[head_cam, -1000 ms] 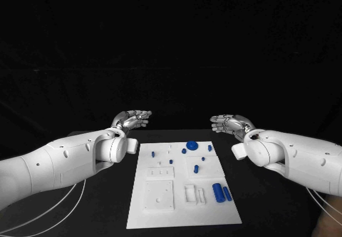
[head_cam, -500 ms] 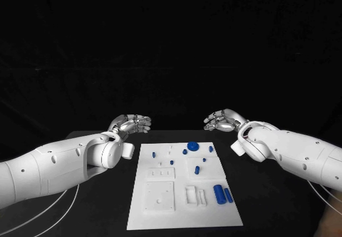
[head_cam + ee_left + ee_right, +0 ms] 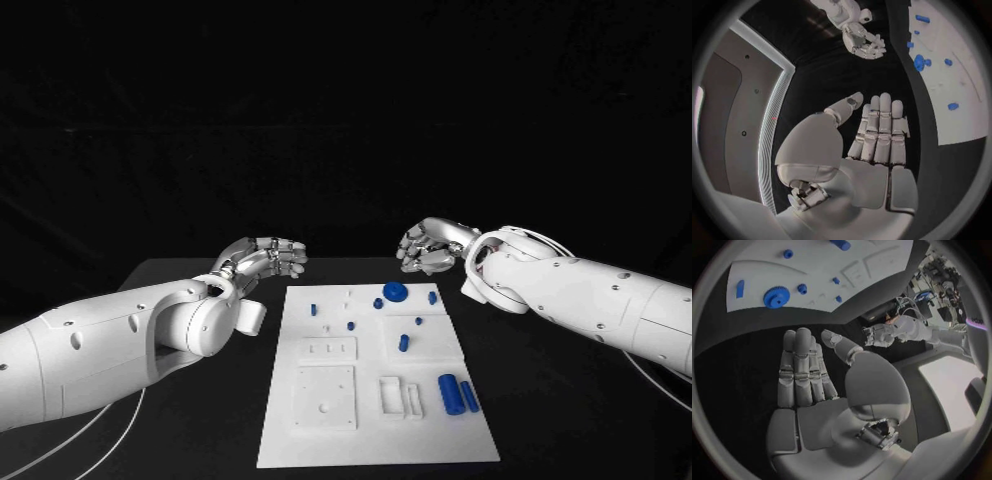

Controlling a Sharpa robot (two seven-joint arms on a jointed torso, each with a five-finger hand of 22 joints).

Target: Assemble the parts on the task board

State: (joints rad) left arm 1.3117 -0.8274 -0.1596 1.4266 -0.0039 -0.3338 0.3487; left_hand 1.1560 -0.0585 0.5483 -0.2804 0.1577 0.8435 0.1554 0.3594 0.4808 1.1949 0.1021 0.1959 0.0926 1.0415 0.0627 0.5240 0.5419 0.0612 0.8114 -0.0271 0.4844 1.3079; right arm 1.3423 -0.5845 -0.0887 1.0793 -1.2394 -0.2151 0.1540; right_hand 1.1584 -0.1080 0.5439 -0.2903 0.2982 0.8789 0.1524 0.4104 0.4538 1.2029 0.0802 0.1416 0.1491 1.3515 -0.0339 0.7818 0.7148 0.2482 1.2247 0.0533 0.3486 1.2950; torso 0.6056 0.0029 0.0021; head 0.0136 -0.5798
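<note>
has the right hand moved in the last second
Yes. In the head view the right hand has drifted toward the left hand, now sitting above the far edge of the task board near the blue gear.

Your white task board (image 3: 378, 440) lies flat mid-table.
Small blue parts (image 3: 404, 342) dot its far and right side; a gear (image 3: 394, 291) sits near its far edge.

One white task board (image 3: 378, 455) lies on one black counter (image 3: 562, 400). It carries nine blue parts: one toothed gear (image 3: 395, 291), two long cylinders (image 3: 450, 392) lying side by side, and six small pegs (image 3: 404, 342). Two silver hands: the left hand (image 3: 268, 257) and the right hand (image 3: 428, 246).
</note>
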